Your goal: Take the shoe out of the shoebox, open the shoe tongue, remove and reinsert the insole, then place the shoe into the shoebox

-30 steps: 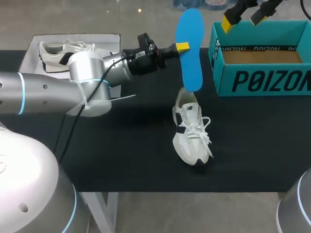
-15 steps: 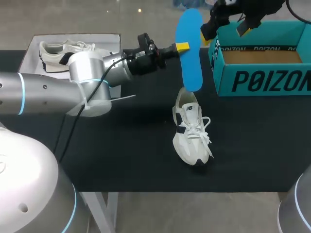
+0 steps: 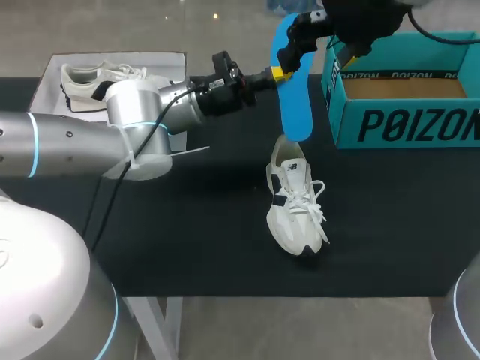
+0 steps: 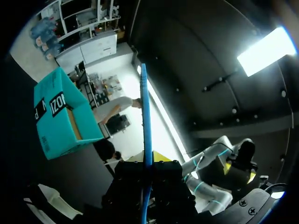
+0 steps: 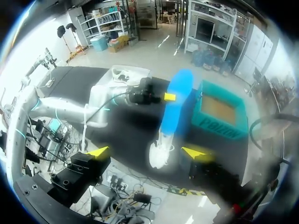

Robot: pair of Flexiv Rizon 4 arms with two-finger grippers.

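The blue insole (image 3: 295, 90) hangs upright in the air, its lower end just above the heel opening of the white shoe (image 3: 295, 202), which lies on our black table (image 3: 187, 225) with its toe towards us. Our left gripper (image 3: 279, 73) is clamped on the insole's upper part from the side, and in the left wrist view the insole (image 4: 145, 121) runs edge-on between the fingers. Our right gripper (image 3: 315, 58) hovers with fingers wide apart by the insole's top, beside the open teal shoebox (image 3: 409, 124); a second shoe (image 3: 97, 82) lies at the far left.
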